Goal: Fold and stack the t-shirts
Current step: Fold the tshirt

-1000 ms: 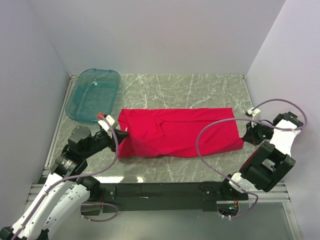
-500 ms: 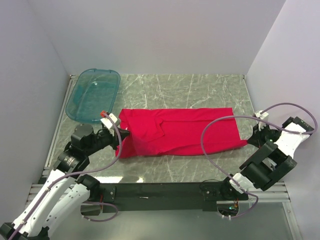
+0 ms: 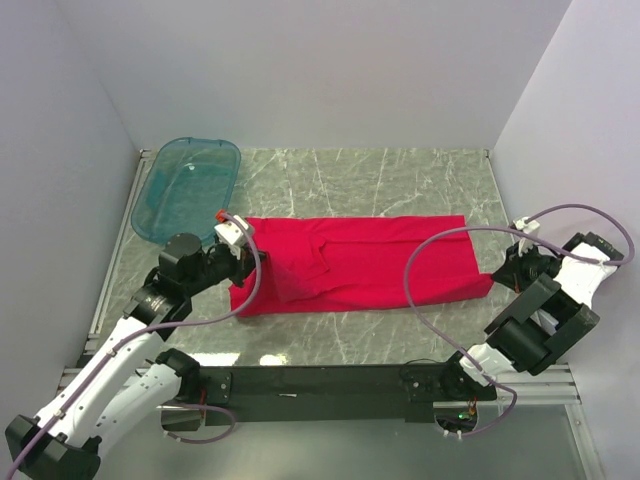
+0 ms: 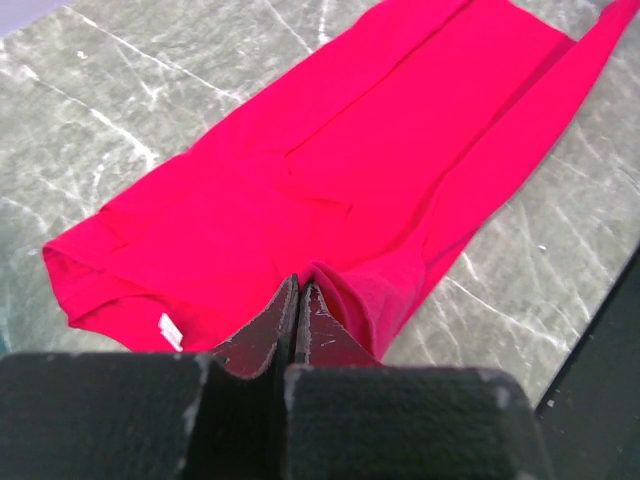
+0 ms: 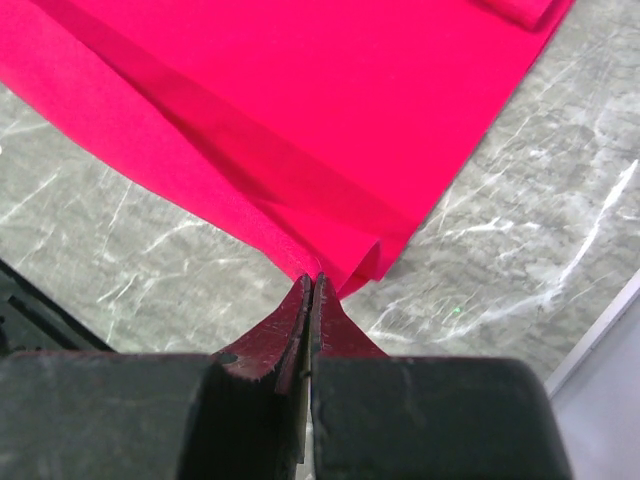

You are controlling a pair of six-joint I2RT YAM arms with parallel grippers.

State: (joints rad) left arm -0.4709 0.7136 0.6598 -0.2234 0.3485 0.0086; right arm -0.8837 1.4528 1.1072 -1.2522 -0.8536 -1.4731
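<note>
- Top view: one red t-shirt (image 3: 370, 260) lies across the middle of the green marbled tabletop (image 3: 400, 180). It forms a long band, folded lengthwise, running from 9 o'clock to 3 o'clock and flat over most of its length.
- Left gripper (image 3: 245, 262): it sits at the 9 o'clock end of the band with its jaws fully closed on the cloth. In the left wrist view the two dark fingertips (image 4: 285, 315) meet, and red fabric rises to them in a small gathered ridge. The rest of the garment stretches away toward 1 o'clock.
- Label (image 4: 170, 332): a small white tag shows at the garment's near edge, at 8 o'clock from the left fingertips.
- Right gripper (image 3: 497, 272): it sits at the band's 4 o'clock corner with its jaws pressed together on that corner. In the right wrist view the layered red edge narrows to a point that ends between the fingertips (image 5: 335, 325). Bare tabletop lies to either side of them.
- Fold lines: a darker flap near the 9 o'clock end overlaps the main panel. Along the right end, two stacked layers show as parallel edges.
- Tub (image 3: 185, 195): a translucent teal container stands in the 10 o'clock corner of the tabletop, near the band's left end but apart from it.
- Cable (image 3: 405, 290): a grey-violet lead from the right arm loops above the right third of the garment in the top view.
</note>
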